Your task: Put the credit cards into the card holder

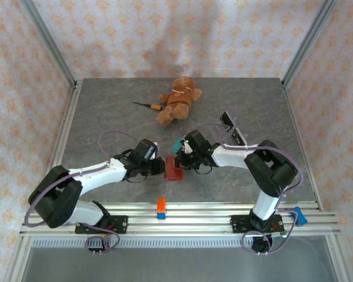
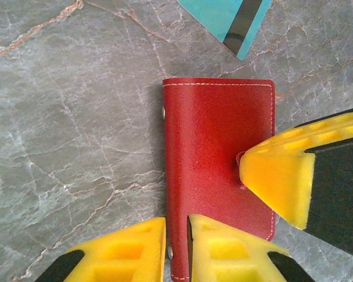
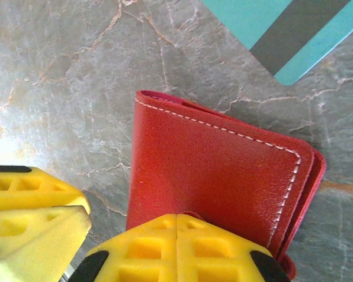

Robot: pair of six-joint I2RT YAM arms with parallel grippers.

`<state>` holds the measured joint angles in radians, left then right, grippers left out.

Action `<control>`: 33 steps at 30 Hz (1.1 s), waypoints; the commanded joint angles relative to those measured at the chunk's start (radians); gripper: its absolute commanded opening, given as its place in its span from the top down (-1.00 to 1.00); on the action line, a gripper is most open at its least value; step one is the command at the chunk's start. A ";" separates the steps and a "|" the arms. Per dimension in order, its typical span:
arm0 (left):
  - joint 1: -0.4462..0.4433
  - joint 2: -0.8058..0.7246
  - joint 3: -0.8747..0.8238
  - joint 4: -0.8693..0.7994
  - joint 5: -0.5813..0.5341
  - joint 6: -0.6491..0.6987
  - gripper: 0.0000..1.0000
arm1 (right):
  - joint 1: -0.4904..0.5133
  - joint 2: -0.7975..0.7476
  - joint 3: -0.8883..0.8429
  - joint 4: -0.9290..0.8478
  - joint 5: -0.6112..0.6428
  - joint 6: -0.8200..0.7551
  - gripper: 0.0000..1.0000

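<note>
The dark red card holder lies closed on the grey table between both grippers. My left gripper is part open at its near-left edge, with the leather showing in the narrow gap between the yellow fingers. My right gripper is shut, fingers pressed together, their tips touching the snap tab on the holder's cover. A teal credit card with a dark stripe lies flat just beyond the holder, in the left wrist view as the teal card and in the right wrist view as the teal card.
A brown teddy bear and a screwdriver lie at the back. A clear stand with a dark card is just behind the right arm. An orange-and-blue block sits at the front rail.
</note>
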<state>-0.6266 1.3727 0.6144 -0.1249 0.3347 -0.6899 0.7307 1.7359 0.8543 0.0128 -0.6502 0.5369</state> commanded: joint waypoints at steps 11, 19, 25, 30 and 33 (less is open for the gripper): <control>-0.004 0.018 0.053 -0.015 0.052 0.031 0.63 | -0.005 0.000 -0.123 0.025 0.060 -0.104 1.00; -0.015 0.133 0.054 0.197 0.196 -0.024 0.71 | -0.018 0.000 -0.184 0.130 0.053 -0.085 1.00; -0.015 0.214 0.058 0.183 0.117 -0.016 0.80 | -0.033 -0.011 -0.198 0.109 0.084 -0.086 1.00; -0.015 0.223 0.036 0.164 0.067 -0.026 0.84 | -0.033 -0.028 -0.204 0.060 0.146 -0.094 1.00; -0.015 0.224 0.023 0.162 0.060 -0.031 0.85 | -0.033 -0.025 -0.207 0.047 0.175 -0.096 1.00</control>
<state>-0.6403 1.5734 0.6594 0.0536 0.4736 -0.7101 0.7143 1.6844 0.6975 0.2428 -0.6350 0.4664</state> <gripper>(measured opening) 0.078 0.046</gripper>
